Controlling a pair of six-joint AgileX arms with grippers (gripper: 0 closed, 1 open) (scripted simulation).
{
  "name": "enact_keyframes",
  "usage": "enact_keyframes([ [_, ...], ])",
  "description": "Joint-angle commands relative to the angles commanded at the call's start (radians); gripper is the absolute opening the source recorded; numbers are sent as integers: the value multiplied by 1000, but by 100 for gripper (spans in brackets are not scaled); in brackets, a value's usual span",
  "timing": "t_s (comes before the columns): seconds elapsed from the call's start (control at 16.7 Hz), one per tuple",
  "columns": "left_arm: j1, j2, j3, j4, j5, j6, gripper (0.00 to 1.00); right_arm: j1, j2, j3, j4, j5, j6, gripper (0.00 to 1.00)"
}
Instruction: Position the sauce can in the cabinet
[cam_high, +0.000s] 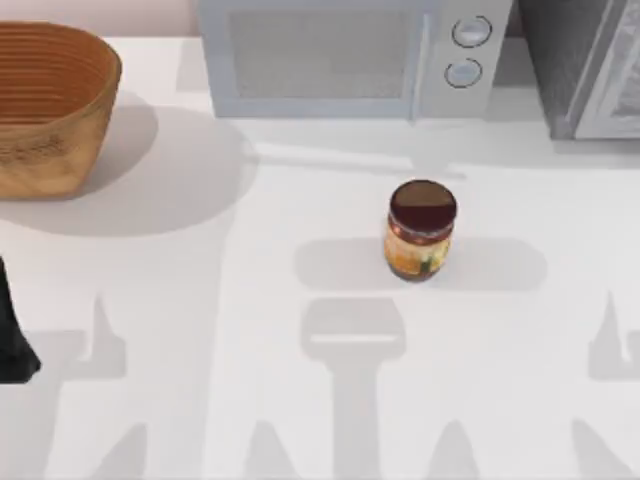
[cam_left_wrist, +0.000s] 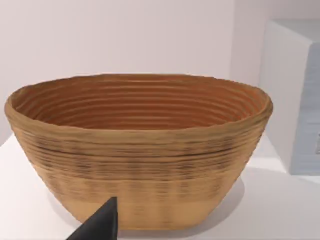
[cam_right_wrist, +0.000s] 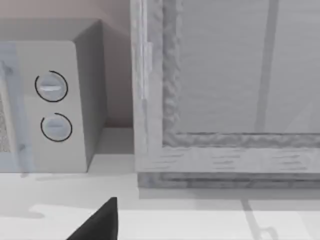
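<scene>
The sauce can (cam_high: 420, 230) stands upright near the middle of the table, with a dark maroon lid and an orange-yellow label; nothing touches it. The cabinet (cam_high: 573, 62), dark grey and speckled with a pale framed door, sits at the back right corner. Its door (cam_right_wrist: 225, 75) looms close in the right wrist view, where a dark part of my right gripper (cam_right_wrist: 97, 224) shows low in the picture. My left gripper (cam_high: 12, 340) is parked at the table's left edge, far from the can, and a dark part of it (cam_left_wrist: 100, 226) faces the basket.
A big woven basket (cam_high: 45, 105) (cam_left_wrist: 140, 150) stands at the back left. A light grey microwave (cam_high: 340, 55) (cam_right_wrist: 55, 100) with two round knobs sits at the back middle, just left of the cabinet. White tabletop surrounds the can.
</scene>
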Motion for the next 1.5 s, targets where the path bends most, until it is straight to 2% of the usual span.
enact_keyframes([
  [0.3, 0, 0, 0, 0, 0, 0, 100, 11, 50, 28, 8, -39, -23, 100],
  [0.6, 0, 0, 0, 0, 0, 0, 100, 41, 309, 158, 45, -206, -130, 100],
  [0.9, 0, 0, 0, 0, 0, 0, 100, 66, 734, 362, 107, -461, -294, 100],
  [1.5, 0, 0, 0, 0, 0, 0, 100, 76, 1742, 846, 278, -1067, -640, 100],
])
